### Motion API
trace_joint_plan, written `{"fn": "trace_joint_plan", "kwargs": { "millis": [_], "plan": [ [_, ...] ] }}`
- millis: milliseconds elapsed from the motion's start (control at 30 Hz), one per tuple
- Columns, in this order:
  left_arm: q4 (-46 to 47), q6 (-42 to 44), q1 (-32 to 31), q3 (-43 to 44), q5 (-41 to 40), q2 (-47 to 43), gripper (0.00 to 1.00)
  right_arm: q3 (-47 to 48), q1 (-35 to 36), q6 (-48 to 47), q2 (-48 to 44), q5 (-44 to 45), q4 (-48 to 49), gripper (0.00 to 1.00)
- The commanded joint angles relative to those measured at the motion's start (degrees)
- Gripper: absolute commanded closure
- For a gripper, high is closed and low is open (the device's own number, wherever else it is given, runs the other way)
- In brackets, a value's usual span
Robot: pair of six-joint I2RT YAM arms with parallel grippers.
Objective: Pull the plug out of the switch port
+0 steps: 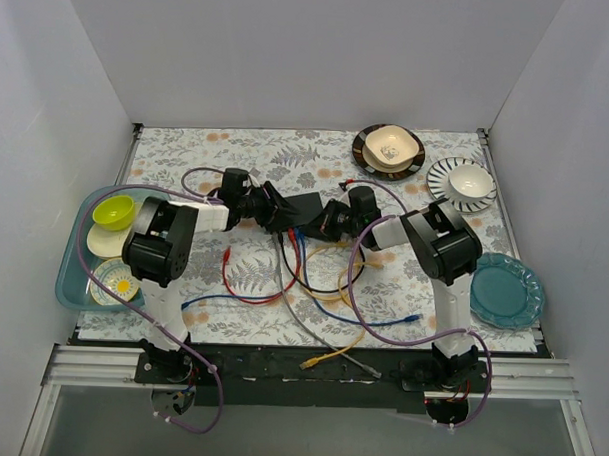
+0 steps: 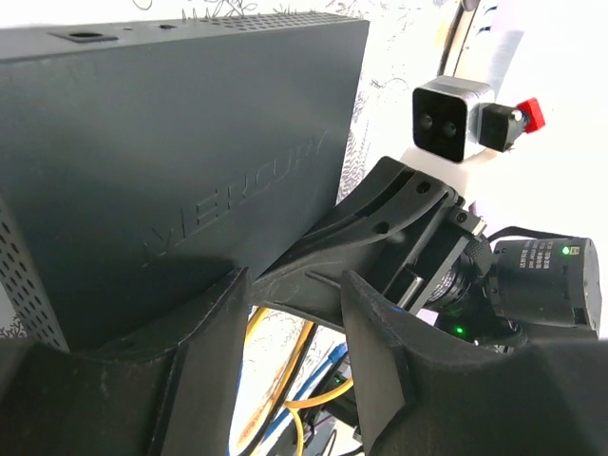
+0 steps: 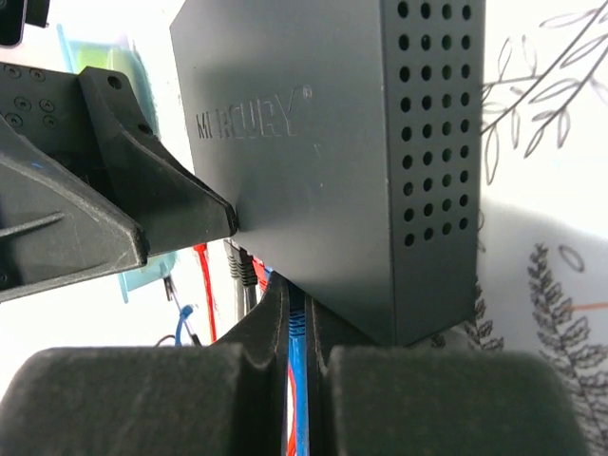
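While the switch (image 1: 307, 208) lay central on the table (image 1: 237, 151), the left tool (image 2: 294, 285), jaws apart, braced it from 9 o'clock; the right tool (image 3: 297, 309), from 3 o'clock, pinched the blue plug (image 3: 297, 332). Step: extraction, seemingly unstarted. Next: a straight pull toward 6 o'clock.

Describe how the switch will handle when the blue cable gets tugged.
The switch looks like a thin, vented shell, so probably light and apt to drag along with the blue cable. Its smooth flat faces may slip when gripped. It seems rigid.
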Motion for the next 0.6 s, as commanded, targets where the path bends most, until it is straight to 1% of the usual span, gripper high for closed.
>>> {"fn": "trace_joint_plan", "kwargs": {
  "millis": [0,167,267,367,433,500,533,567],
  "plan": [
    [-4.7,1.0,-0.2,-2.1,-5.0,1.3,0.56,-4.1,1.3,-6.9,0.3,-1.3,-13.0,0.99],
    [-3.6,-1.8,-0.2,-0.6,-4.0,6.6,0.58,-9.9,1.2,-7.9,-0.9,-2.5,-12.8,0.99],
    [-2.7,-2.6,-0.2,-1.2,-3.9,7.6,0.59,-11.6,1.1,-8.6,-1.8,-3.0,-13.1,0.99],
    [-2.3,-3.1,-0.2,-1.3,-3.7,7.8,0.59,-13.4,0.6,-9.8,-4.2,-1.3,-14.7,0.99],
    [-2.5,-2.7,-0.1,-1.3,-3.8,7.3,0.59,-14.7,-1.0,-10.8,-8.1,1.0,-16.8,0.99],
    [-2.7,-2.4,0.1,-1.2,-3.8,6.3,0.58,-17.5,-3.3,-13.5,-11.6,4.6,-20.8,0.99],
    [-2.6,-2.0,0.2,-1.0,-3.8,5.9,0.58,-18.5,-4.1,-14.7,-15.4,6.0,-22.3,0.99],
    [-2.7,-1.7,0.2,-1.0,-3.8,5.5,0.58,-19.1,-4.7,-17.5,-17.4,7.6,-23.9,0.99]
  ]
}}
